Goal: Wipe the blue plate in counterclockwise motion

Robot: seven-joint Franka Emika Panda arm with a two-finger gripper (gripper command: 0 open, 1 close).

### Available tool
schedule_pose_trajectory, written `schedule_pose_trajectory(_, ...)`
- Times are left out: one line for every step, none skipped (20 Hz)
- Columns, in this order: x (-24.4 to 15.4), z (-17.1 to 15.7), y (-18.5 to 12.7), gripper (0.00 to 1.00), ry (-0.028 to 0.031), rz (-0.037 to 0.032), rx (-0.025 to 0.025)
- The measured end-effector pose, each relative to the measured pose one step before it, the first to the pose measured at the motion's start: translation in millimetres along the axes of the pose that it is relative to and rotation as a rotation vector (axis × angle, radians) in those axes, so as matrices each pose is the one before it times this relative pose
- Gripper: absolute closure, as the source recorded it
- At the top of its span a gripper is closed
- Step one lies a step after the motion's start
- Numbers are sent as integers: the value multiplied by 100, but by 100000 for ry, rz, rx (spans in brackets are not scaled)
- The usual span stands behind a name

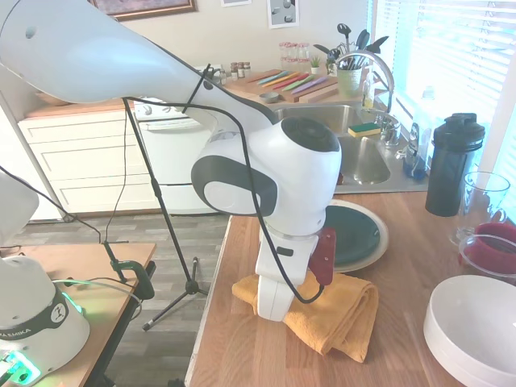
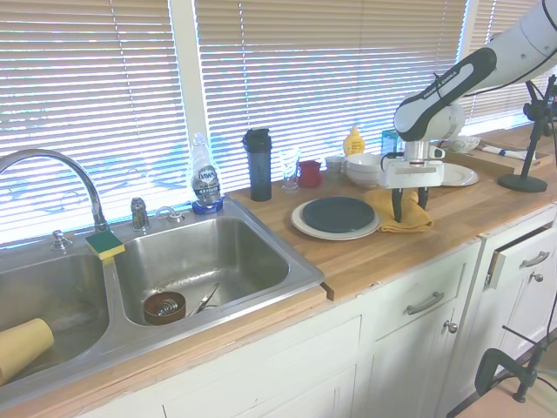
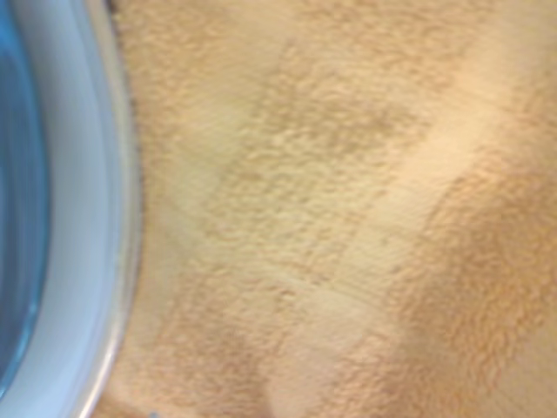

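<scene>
The blue plate (image 2: 338,213) lies flat on a larger cream-white plate (image 2: 300,224) on the wooden counter, and it also shows behind the arm (image 1: 361,234). Right beside the plates lies a crumpled yellow-orange towel (image 2: 411,219) (image 1: 343,314). My gripper (image 2: 410,205) points straight down over the towel. It is open, with one dark finger (image 2: 397,207) on each side of the cloth's middle and the tips down at the fabric. In the first exterior view the wrist hides the fingers. The wrist view is filled with towel (image 3: 331,218), with the white plate's rim (image 3: 87,218) and a strip of blue plate (image 3: 17,174) at one side.
White bowls (image 1: 476,330) stand near the towel, with a red cup (image 1: 492,246), a glass (image 1: 482,193) and a black shaker bottle (image 1: 453,165) behind them. Past the plates lies the sink (image 2: 209,261) with a soap bottle (image 2: 205,183). The counter's front edge (image 2: 418,270) is close.
</scene>
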State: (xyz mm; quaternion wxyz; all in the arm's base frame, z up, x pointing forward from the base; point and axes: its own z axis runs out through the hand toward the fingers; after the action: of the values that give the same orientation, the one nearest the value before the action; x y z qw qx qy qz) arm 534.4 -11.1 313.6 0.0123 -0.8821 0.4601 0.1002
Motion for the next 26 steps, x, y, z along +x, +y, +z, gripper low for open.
schedule_pose_trajectory(-154,-48,25,100,480,-111,-215)
schedule_pose_trajectory(-97,-20,75,100,245,-35,-10)
schedule_pose_trajectory(-61,-17,86,100,101,-20,58)
schedule_pose_trajectory(-68,-24,96,100,55,9,83)
schedule_pose_trajectory(-73,-15,104,100,39,45,67)
schedule_pose_trajectory(-46,-48,59,100,109,107,101)
schedule_pose_trajectory(-52,-50,76,100,252,65,140)
schedule_pose_trajectory(-84,-11,136,100,273,-33,52)
schedule_pose_trajectory(-106,-9,171,100,355,-164,-21)
schedule_pose_trajectory(-136,-41,211,100,671,-281,33)
schedule_pose_trajectory(-182,-138,188,100,883,-33,301)
schedule_pose_trajectory(-249,-111,194,100,720,68,-136)
schedule_pose_trajectory(-272,-126,132,100,528,-41,-175)
schedule_pose_trajectory(-292,-197,113,100,399,42,64)
schedule_pose_trajectory(-224,-227,43,100,420,26,173)
schedule_pose_trajectory(-122,-323,-6,100,481,13,331)
schedule_pose_trajectory(-77,-405,40,100,421,114,403)
schedule_pose_trajectory(-29,-413,36,100,434,254,286)
schedule_pose_trajectory(2,-468,8,100,337,147,46)
schedule_pose_trajectory(-15,-620,-4,100,252,-20,159)
schedule_pose_trajectory(-9,-677,-63,100,225,-17,232)
schedule_pose_trajectory(5,-735,-95,100,238,22,151)
schedule_pose_trajectory(23,-888,-127,100,393,-25,231)
schedule_pose_trajectory(34,-916,-135,100,575,24,195)
schedule_pose_trajectory(38,-1023,-178,100,625,76,154)
schedule_pose_trajectory(-26,-1119,-205,100,504,-50,276)
